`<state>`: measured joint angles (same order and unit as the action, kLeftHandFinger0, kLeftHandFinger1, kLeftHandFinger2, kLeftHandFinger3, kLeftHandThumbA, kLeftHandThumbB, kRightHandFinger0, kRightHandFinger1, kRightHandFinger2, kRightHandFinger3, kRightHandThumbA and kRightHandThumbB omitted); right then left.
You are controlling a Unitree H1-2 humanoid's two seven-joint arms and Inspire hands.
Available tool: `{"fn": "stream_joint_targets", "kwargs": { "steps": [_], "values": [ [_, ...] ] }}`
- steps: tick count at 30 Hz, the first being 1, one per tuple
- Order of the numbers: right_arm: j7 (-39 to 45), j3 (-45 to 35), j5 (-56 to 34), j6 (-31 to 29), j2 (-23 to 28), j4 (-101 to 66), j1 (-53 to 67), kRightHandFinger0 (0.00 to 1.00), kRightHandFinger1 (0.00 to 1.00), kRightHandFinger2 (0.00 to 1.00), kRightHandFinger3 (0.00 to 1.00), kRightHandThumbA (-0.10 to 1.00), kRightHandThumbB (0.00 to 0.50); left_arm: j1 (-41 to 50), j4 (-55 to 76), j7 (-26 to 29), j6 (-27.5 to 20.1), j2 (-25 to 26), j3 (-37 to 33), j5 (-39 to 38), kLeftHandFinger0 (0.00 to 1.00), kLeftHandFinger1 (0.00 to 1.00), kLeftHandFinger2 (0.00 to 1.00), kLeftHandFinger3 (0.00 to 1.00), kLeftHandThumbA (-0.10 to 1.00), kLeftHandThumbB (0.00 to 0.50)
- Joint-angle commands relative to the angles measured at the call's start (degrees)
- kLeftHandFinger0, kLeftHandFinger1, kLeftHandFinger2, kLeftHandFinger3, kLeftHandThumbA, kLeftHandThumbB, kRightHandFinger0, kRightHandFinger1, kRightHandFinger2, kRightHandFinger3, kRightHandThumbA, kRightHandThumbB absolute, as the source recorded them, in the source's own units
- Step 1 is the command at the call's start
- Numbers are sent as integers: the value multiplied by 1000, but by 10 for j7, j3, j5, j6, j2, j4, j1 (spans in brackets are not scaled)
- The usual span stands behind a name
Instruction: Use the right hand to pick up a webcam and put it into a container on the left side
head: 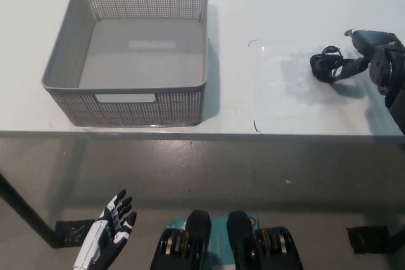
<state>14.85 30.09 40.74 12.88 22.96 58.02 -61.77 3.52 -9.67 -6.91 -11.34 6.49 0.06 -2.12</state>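
Observation:
A small black webcam (325,66) with a coiled cable lies on the white table (266,4) at the far right. My black right hand (372,55) is just right of it, open. One finger stops short above and to the right of it and a lower fingertip touches the webcam's right side. The webcam rests on the table. The grey perforated basket (126,107) stands at the table's left and has nothing in it. My white left hand (109,235) hangs low at the lower left, below the table's front edge, open with its fingers spread.
The table's front edge (202,133) runs across the middle of the picture, with grey floor below it. A stretch of bare white tabletop separates the basket from the webcam, marked by two thin dark scratches (255,126).

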Motion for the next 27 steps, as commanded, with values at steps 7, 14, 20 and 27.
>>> {"fn": "stream_joint_targets", "kwargs": {
  "steps": [7, 14, 20, 27],
  "values": [
    [-4, -19, -26, -44, -12, 6, -54, 1000, 1000, 1000, 1000, 782, 500, -8, 11, -5, -13, 2, -2, -3, 1000, 1000, 1000, 1000, 678, 10],
    [-11, -19, -35, -60, -27, 59, -59, 1000, 1000, 1000, 1000, 735, 500, -9, 11, -5, -14, 2, -2, -5, 1000, 1000, 1000, 1000, 675, 0],
    [-32, -22, -44, -76, -39, 107, -54, 1000, 1000, 1000, 1000, 687, 500, -11, 9, -2, -17, 2, -1, -2, 1000, 1000, 1000, 1000, 684, 11],
    [-38, -15, -46, -73, -44, 153, -47, 1000, 1000, 1000, 1000, 712, 500, -14, 14, -5, -11, 4, 0, -5, 1000, 1000, 1000, 1000, 696, 1]
  ]
}}
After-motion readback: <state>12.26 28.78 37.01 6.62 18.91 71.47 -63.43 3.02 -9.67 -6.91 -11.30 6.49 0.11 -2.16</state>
